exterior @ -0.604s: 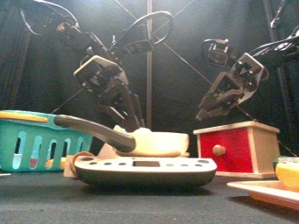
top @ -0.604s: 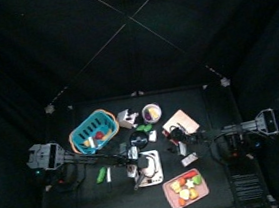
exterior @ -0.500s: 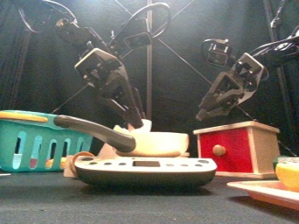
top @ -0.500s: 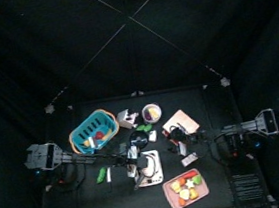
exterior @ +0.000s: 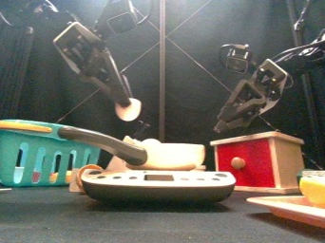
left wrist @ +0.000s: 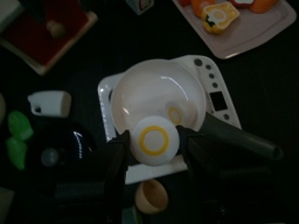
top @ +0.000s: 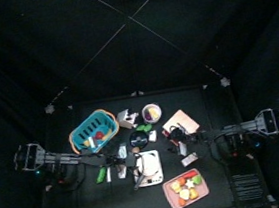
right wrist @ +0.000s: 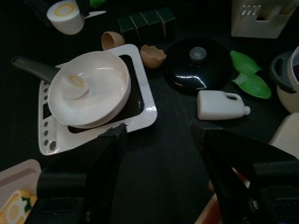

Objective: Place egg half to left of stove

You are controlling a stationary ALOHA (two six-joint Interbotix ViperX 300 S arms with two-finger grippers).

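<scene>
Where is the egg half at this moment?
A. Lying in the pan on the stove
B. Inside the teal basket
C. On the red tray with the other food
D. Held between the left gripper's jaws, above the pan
D: the egg half sits between the jaws of the left gripper, lifted clear above the pan in the front view.

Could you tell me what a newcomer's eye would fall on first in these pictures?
The egg half first: white with a yellow yolk, held between the left gripper's jaws, in the air above the pan. Below it that pale pan with its dark handle sits on the stove at the table's front. To the right, the right gripper hangs open and empty above a red box.
</scene>
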